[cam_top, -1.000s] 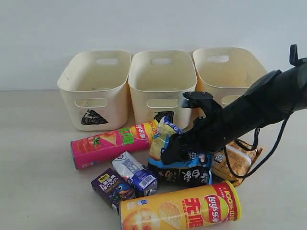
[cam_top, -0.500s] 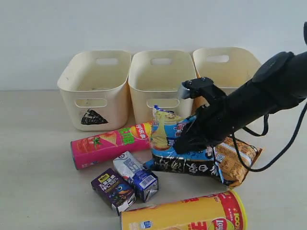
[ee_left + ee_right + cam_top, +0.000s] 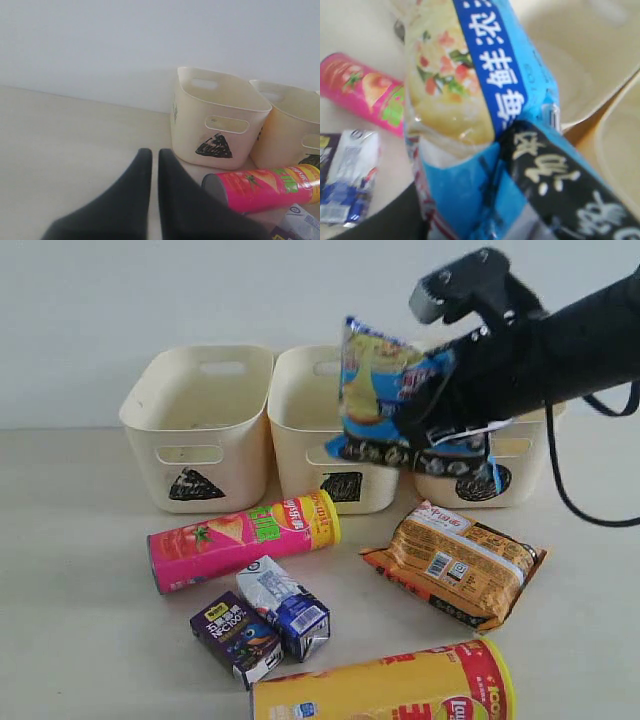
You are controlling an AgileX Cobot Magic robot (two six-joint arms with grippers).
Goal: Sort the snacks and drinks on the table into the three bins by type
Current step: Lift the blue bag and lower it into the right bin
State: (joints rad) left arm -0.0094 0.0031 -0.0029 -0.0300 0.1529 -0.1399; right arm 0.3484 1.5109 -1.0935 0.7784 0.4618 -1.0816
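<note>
Packet (image 3: pixel 385 390) now aloft, yellow can (image 3: pixel 380 690) cropped

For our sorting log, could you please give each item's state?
Blue-white packet, lifted, held by right tool.
Orange-brown packet, flat on table.
Pink-and-yellow can, on its side.
Yellow-and-red can, on its side.
Purple carton, lying down.
White-and-blue carton, lying down.
Three bins, upright.
Left tool, shut, empty.

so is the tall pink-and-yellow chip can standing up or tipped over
Tipped over: the tall pink-and-yellow chip can lies on its side on the pale beige table.
</note>
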